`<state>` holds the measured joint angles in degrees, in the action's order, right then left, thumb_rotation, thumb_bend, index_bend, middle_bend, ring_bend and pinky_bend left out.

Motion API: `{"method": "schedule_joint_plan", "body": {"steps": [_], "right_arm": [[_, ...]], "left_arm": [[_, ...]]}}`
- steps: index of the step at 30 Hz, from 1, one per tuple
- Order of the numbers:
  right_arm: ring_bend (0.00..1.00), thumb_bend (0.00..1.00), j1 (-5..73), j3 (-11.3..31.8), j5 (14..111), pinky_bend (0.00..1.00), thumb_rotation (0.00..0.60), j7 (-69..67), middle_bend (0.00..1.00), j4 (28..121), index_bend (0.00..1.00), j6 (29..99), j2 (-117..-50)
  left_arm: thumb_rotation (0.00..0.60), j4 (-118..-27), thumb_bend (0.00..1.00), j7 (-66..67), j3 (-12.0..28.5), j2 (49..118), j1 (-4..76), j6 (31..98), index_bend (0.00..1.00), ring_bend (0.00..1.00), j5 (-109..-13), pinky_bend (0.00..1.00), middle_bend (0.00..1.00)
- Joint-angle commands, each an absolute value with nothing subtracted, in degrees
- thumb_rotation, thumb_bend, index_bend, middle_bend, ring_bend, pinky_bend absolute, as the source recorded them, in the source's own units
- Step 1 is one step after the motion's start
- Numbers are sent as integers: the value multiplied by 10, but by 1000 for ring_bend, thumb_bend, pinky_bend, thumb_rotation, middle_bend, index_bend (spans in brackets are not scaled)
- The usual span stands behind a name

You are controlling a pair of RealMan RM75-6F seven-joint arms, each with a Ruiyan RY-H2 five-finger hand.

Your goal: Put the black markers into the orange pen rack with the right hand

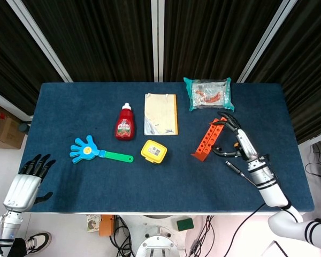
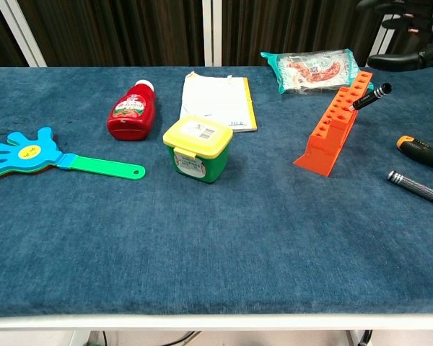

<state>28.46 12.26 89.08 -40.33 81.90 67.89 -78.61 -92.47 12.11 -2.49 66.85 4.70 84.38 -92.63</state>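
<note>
One black marker (image 2: 370, 96) sits in a far-end hole of the orange pen rack (image 2: 333, 130), leaning out to the right rather than standing straight, so the placing step looks just done, though the lean may want a nudge. The right hand (image 1: 239, 140) hovers just beside the rack with fingers spread and nothing in them. A second slim dark pen-like piece (image 2: 416, 187) lies flat on the tabletop (image 2: 216, 245) to the rack's right, and next to it a tool with an orange and black handle (image 2: 422, 153); whether the dark piece is a marker I cannot tell, but if it is, the next move calls for a low pinch on a thin round barrel that may roll. The rack is hard stepped plastic with rows of round holes; the tabletop is covered in blue, felt-like cloth. The left hand (image 1: 29, 176) hangs open off the near left edge.
</note>
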Motion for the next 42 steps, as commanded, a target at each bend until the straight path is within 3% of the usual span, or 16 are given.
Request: {"method": "schedule_joint_plan", "body": {"steps": [1, 9, 17, 28, 42], "right_arm": [[0, 168, 281, 93, 948, 0, 600, -204, 52, 878, 339, 701, -715], [0, 180, 274, 79, 934, 0, 600, 4, 45, 924, 385, 687, -699], [0, 192, 271, 75, 910, 0, 600, 78, 40, 923, 435, 688, -718], [0, 272, 280, 77, 912, 0, 600, 100, 41, 862, 463, 711, -784], [0, 330, 283, 76, 902, 0, 600, 102, 51, 848, 557, 720, -801]], "left_arm": [[600, -924, 56, 120, -25, 668, 47, 844, 145, 29, -926, 186, 70], [600, -925, 56, 124, -27, 669, 46, 844, 145, 29, -929, 186, 70], [600, -924, 56, 119, -25, 667, 46, 847, 145, 29, -927, 186, 70], [600, -924, 56, 111, -24, 665, 43, 854, 145, 29, -928, 186, 70], [600, -922, 56, 108, -25, 664, 42, 857, 145, 29, -933, 186, 70]]}}
